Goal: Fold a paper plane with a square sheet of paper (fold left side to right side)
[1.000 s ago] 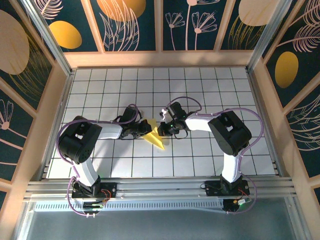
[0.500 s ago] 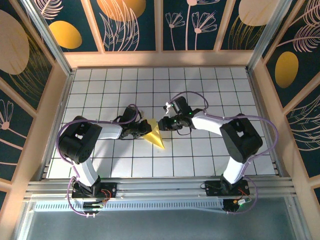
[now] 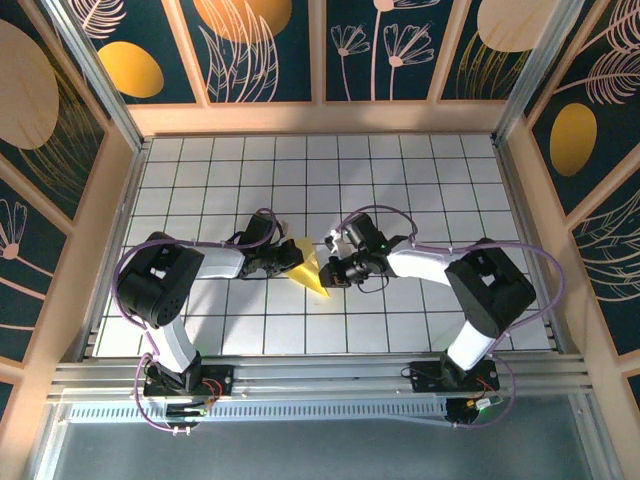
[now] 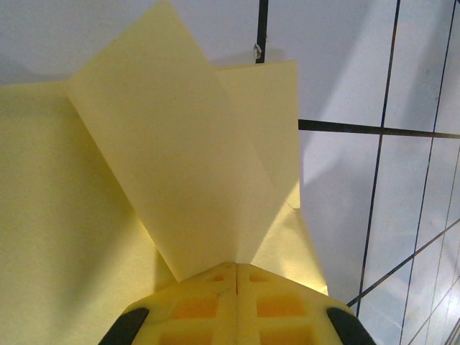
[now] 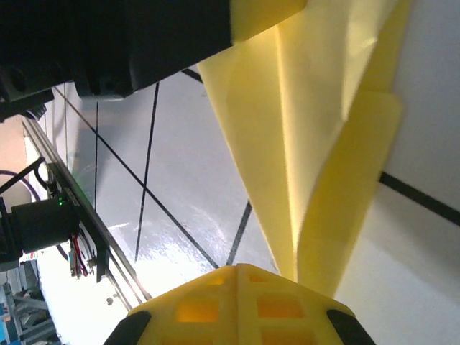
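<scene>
Paper (image 3: 309, 272) at the middle of the gridded table (image 3: 420, 180), and it is folded down to a narrow yellow wedge, its sharp tip pointing toward the near edge. Both arms are on it from opposite sides. The left gripper (image 3: 289, 262) sits at the wedge's left edge, the right gripper (image 3: 329, 272) at its right edge, the two heads almost facing each other across the yellow strip.

From the left wrist, the fingers (image 4: 208, 305) are pressed together with no gap at the seam, and a broad flap of the paper rises straight out from between them, tilted up off the layer lying flat beneath. That is a clamp on the paper.

From the right wrist, the fingers (image 5: 277, 305) are also closed tight against each other, but the narrow end of the folded paper runs down behind the right-hand finger, beside the tips and not between them, creases showing along its length. The dark body of the left arm (image 5: 108, 43) looms at the far end.
</scene>
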Action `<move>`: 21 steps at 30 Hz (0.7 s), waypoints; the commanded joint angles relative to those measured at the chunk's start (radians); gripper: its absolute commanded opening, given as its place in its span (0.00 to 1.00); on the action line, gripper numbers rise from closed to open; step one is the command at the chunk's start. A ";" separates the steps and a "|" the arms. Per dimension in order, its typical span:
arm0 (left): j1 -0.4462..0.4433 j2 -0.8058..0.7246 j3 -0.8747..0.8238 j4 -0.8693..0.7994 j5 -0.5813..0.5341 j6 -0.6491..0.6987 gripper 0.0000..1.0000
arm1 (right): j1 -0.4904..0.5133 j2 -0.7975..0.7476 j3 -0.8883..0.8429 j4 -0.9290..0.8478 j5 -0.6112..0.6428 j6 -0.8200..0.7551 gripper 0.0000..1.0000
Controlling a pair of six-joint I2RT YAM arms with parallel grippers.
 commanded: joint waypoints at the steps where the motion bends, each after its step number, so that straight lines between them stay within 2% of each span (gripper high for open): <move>1: 0.002 0.018 -0.018 -0.072 -0.061 0.014 0.02 | 0.012 0.020 -0.014 0.056 -0.016 0.027 0.00; 21: 0.003 0.022 -0.016 -0.073 -0.061 0.013 0.02 | 0.026 0.072 -0.051 0.047 0.031 0.020 0.00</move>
